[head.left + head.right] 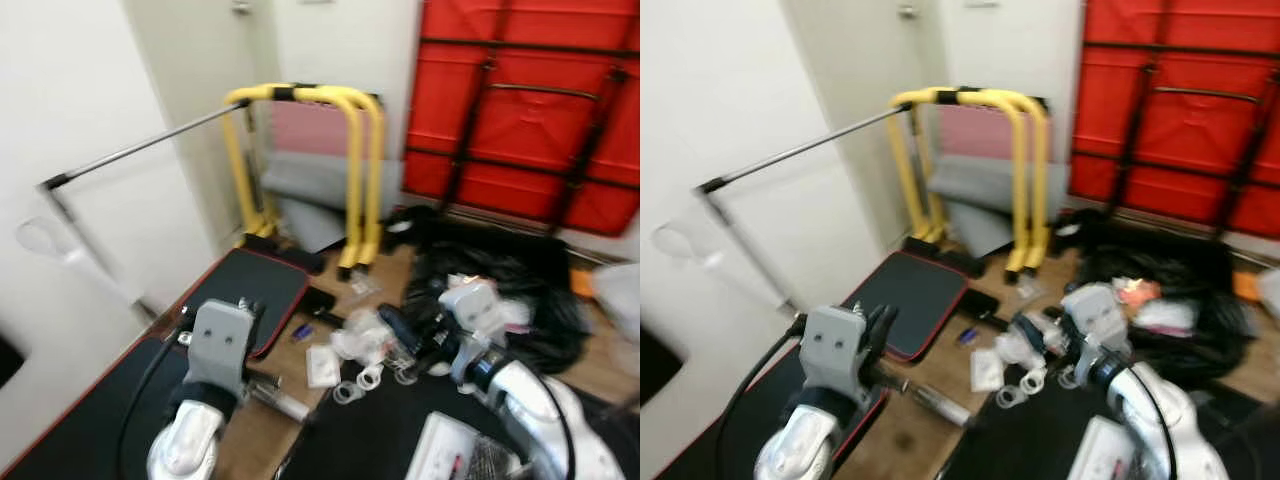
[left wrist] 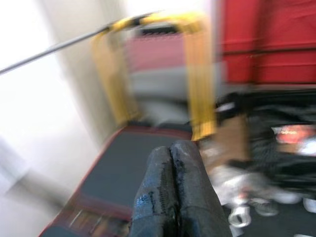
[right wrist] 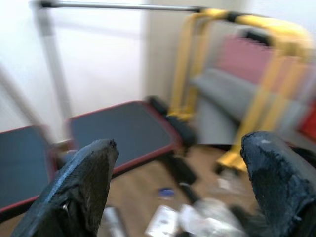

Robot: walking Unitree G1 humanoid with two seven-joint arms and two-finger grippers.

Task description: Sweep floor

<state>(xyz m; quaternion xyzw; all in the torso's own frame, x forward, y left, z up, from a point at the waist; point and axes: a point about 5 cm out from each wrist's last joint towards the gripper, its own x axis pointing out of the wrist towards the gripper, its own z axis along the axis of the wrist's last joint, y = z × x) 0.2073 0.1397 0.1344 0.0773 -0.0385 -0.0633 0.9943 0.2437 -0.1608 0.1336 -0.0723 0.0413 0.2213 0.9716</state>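
Note:
Litter lies on the wooden floor [image 1: 262, 432] ahead: white packets [image 1: 322, 365], clear plastic rings [image 1: 360, 384] and crumpled wrappers [image 1: 365, 335]. A grey metal pole [image 1: 140, 146] slants from the left wall up to a yellow frame [image 1: 355, 150]; I cannot tell whether it is a broom handle. My left gripper [image 2: 171, 150] is shut with nothing in it and hangs over the near edge of a black bench pad. My right gripper [image 3: 180, 143] is open with nothing between its fingers [image 3: 84, 182], and hovers above the litter.
Red-edged black bench pads stand raised above the floor on the left. A black rubbish bag [image 1: 510, 280] with scraps on it sits to the right. A red folded panel [image 1: 530, 110] leans on the back wall. White walls close in the left side.

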